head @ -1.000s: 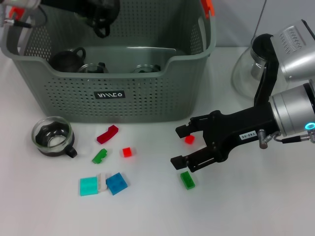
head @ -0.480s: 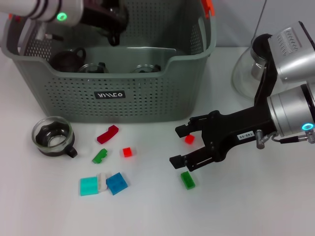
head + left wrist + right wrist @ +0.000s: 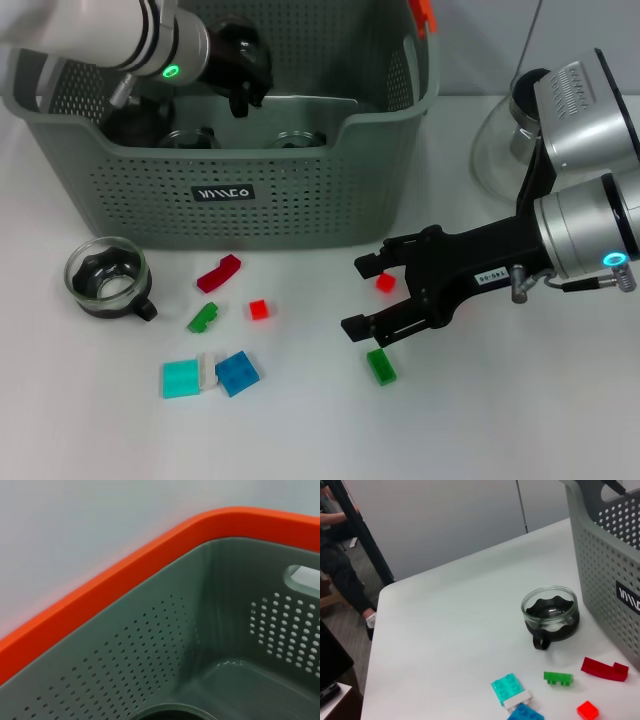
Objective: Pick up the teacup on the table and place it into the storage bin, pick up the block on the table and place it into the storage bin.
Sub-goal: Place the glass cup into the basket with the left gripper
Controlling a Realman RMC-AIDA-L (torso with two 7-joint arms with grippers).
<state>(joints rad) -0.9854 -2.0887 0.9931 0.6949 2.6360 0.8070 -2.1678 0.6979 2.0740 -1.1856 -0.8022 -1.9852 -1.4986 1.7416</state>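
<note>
My right tool [image 3: 372,297] hangs spread over the worktop [image 3: 500,420], a small red block [image 3: 385,283] between its fingers and a green block [image 3: 380,366] just beside. Block pickup is in hand; next I must lower and close. The teacup [image 3: 105,277] waits well apart. My left tool [image 3: 245,80] hovers inside the storage bin [image 3: 230,215]; its spread I cannot tell. The bin's label [image 3: 222,192] is unreadable.

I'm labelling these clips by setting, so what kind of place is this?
Probably an indoor lab or office test bench: a plain white table before grey wall panels, with a storage bin, a teacup and toy blocks laid out.
</note>
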